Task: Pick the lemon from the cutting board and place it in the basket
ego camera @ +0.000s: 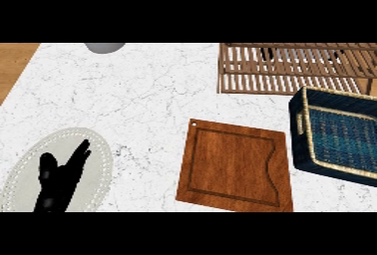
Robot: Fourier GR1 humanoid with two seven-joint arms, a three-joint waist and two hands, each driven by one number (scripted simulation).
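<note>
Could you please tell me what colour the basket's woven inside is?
The basket is blue-green plaid inside, with dark blue walls and tan rim; head view.

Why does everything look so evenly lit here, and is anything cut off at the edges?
Head view: light is flat, with no glare and hardly any shadow under the cutting board or basket. The basket, the wooden rack and a grey object at the top run out of the picture. The left hand is a plain black shape over a pale placemat.
</note>
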